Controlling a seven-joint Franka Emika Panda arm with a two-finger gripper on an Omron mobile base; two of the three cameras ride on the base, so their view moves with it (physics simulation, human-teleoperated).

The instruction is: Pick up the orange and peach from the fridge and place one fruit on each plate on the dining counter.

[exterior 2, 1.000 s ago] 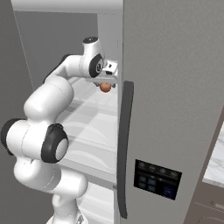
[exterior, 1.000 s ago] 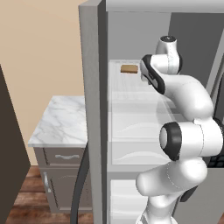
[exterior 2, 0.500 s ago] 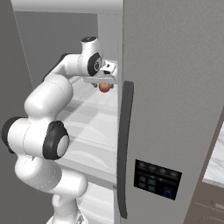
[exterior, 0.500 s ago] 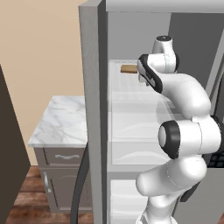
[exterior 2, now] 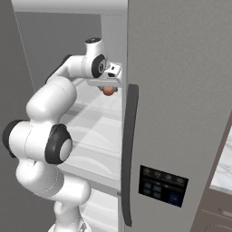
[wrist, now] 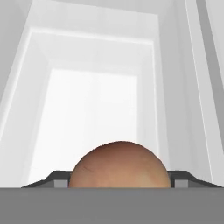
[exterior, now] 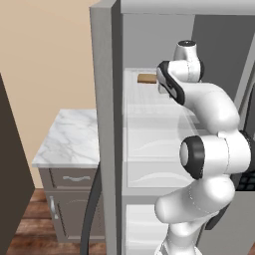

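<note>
you see the tool (wrist: 119, 183) closed around the peach (wrist: 119, 165), a dark fingertip (wrist: 57, 180) touching each side | peach (exterior 2: 108, 90) held above a pale shelf (exterior 2: 93, 113) inside the open fridge (exterior 2: 181, 113), near its front edge | small brown item (exterior: 146, 78) at the upper shelf's back | marble-topped cabinet (exterior: 69, 137) just beside the fridge

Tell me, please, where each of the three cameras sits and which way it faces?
Left base view: behind the arm on its left, facing the open fridge; the white arm rises at lower right.
Right base view: behind on the right, facing the fridge door; the tool holds the peach.
Hand view: on the hand, looking along the tool at the peach.
Both base views share fridge and arm.
</note>
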